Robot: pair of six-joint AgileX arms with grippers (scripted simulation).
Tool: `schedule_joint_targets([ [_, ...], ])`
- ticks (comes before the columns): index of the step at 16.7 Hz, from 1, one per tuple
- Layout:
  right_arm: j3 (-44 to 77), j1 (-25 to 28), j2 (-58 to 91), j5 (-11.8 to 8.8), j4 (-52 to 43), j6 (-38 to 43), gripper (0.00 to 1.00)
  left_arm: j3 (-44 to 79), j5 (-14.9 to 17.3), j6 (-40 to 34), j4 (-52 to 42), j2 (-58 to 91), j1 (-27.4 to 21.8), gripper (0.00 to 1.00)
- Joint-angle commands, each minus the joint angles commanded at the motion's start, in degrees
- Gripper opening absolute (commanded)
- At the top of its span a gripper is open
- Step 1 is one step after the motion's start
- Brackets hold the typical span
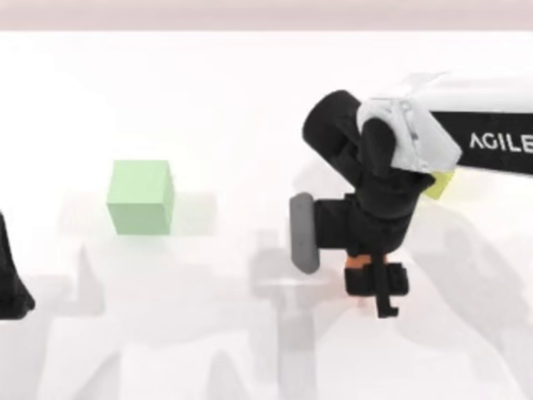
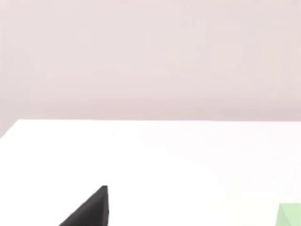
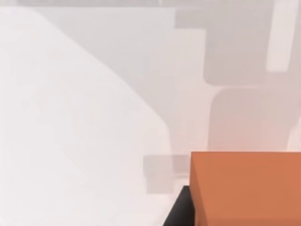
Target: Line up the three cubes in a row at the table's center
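Orange cube is sitting gripped between the closed right gripper fingers, largely hiding under them toward the table's right edge.

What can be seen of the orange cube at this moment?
The orange cube is plain and matte, with sharp edges and no markings. From above only a sliver shows, beneath the right pincer, right of the table's center. In the right wrist view it fills the near corner, a dark finger against one side. Whether it rests on the table or is lifted cannot be told.
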Motion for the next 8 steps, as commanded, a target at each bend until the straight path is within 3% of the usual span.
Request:
schedule_joint_targets([
  [8,0.0,0.0,0.0,0.0,0.0,0.0,0.90,0.0,0.0,0.0,0.0,0.0,0.0,1.00],
])
